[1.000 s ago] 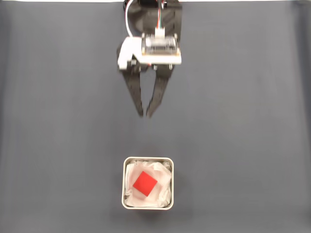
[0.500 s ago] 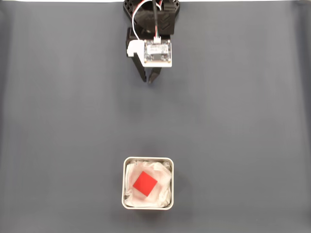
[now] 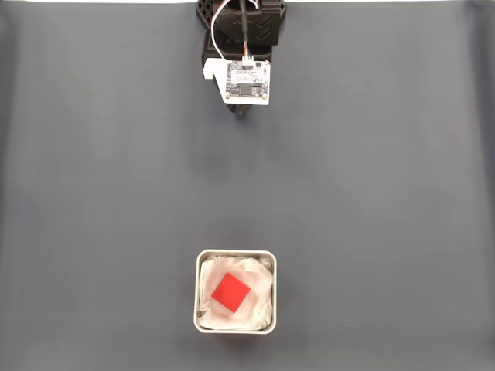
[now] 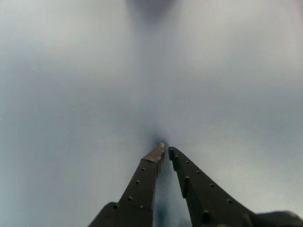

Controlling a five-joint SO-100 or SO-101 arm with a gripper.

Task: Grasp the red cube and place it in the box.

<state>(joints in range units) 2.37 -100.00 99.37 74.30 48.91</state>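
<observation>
The red cube (image 3: pixel 230 293) lies turned like a diamond on the white wrinkled lining inside the box (image 3: pixel 234 254), a small square container with a pale rim, low in the fixed view. The arm is folded back at the top centre, its gripper (image 3: pixel 241 113) mostly hidden under the wrist circuit board and far from the box. In the wrist view the gripper (image 4: pixel 165 150) has its two dark fingers nearly touching at the tips, shut with nothing between them, just above the grey surface.
A plain dark grey mat (image 3: pixel 371 193) covers the table around the box. A white strip runs along the mat's top edge beside the arm's base (image 3: pixel 241 15).
The arm has pulled back toward the top edge, away from the box. Its fingers, spread in a narrow V a second ago, have come together. The cube stays in the box.
</observation>
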